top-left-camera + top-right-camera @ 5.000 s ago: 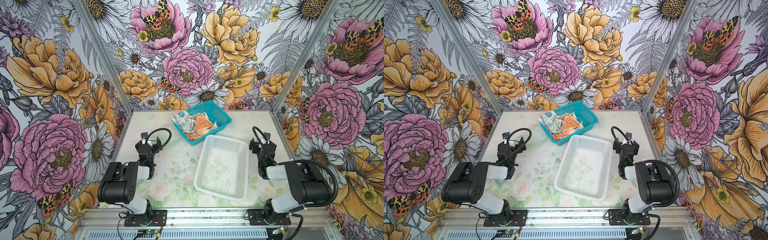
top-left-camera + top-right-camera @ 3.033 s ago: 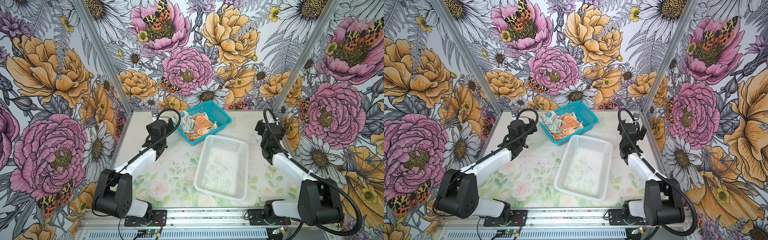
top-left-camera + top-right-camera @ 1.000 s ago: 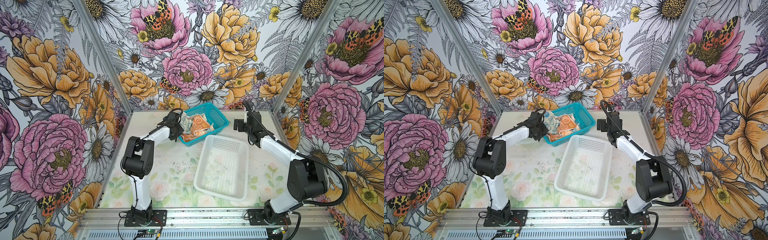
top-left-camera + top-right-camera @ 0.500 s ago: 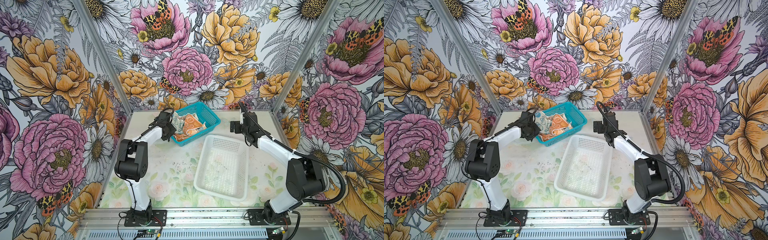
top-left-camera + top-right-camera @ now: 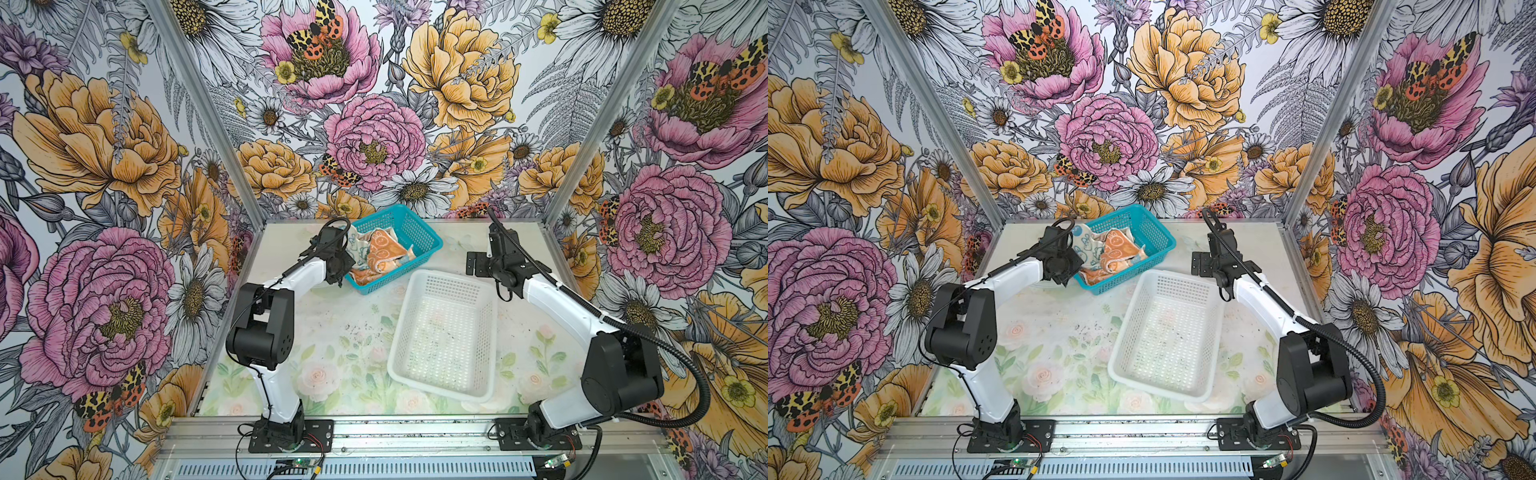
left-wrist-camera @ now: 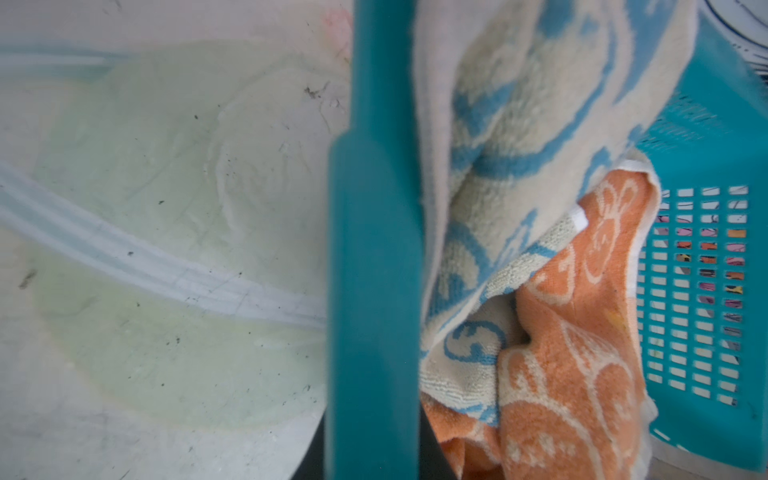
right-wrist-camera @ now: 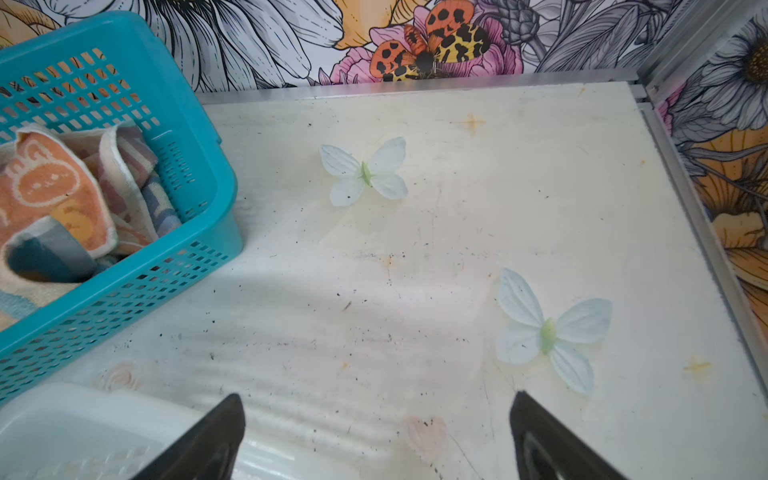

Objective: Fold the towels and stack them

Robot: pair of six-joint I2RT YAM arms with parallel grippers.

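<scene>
The left jaws are mostly hidden: only dark slivers show either side of the teal basket (image 5: 417,239) rim, closed narrowly on it. Just past them, inside, the towels (image 5: 380,253) lie crumpled, a cream-and-blue towel (image 6: 519,124) draped over an orange towel (image 6: 582,332). The right jaws gape, holding nothing, above the bench (image 7: 457,249), with the white basket (image 5: 451,291) just beside them.

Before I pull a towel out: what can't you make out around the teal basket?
- Left gripper: its own wrist covers the fingers in both top views; the bottom edge cuts them off in the left wrist view.
- Towels: count unclear; they overlap in the teal basket, lower ones buried.
- White basket: mostly cut off by the bottom edge in the right wrist view.
</scene>
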